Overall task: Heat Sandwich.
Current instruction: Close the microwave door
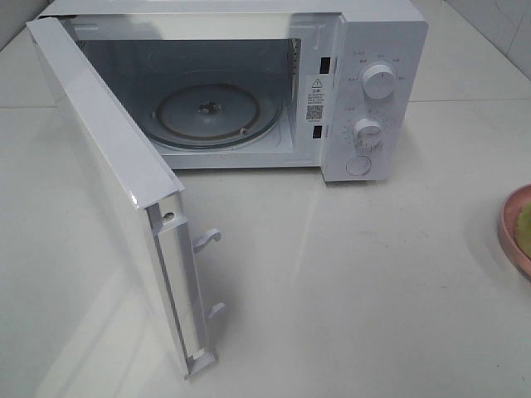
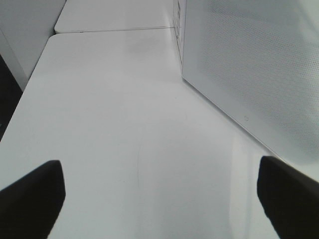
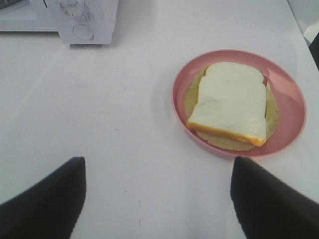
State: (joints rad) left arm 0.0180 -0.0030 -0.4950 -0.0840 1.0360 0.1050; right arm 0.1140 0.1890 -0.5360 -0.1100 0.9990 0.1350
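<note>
The sandwich point(image 3: 230, 102), white bread with a tan crust and a yellow-green layer under it, lies on a round pink plate point(image 3: 291, 112). In the exterior high view only the plate's edge point(image 1: 513, 228) shows at the right border. My right gripper point(image 3: 157, 196) stands open, back from the plate and apart from it, with nothing between its fingers. The white microwave point(image 1: 377, 33) stands at the back with its door point(image 1: 108, 157) swung wide open and the glass turntable point(image 1: 211, 112) bare. My left gripper point(image 2: 159, 196) is open over the bare table, beside the outer face of the microwave door point(image 2: 249, 64).
The open door juts far toward the front on the left. Two dials point(image 1: 379, 81) and a button point(image 1: 358, 165) sit on the microwave's right panel point(image 3: 84, 20). The white table point(image 1: 348, 290) stretches between the microwave and the plate.
</note>
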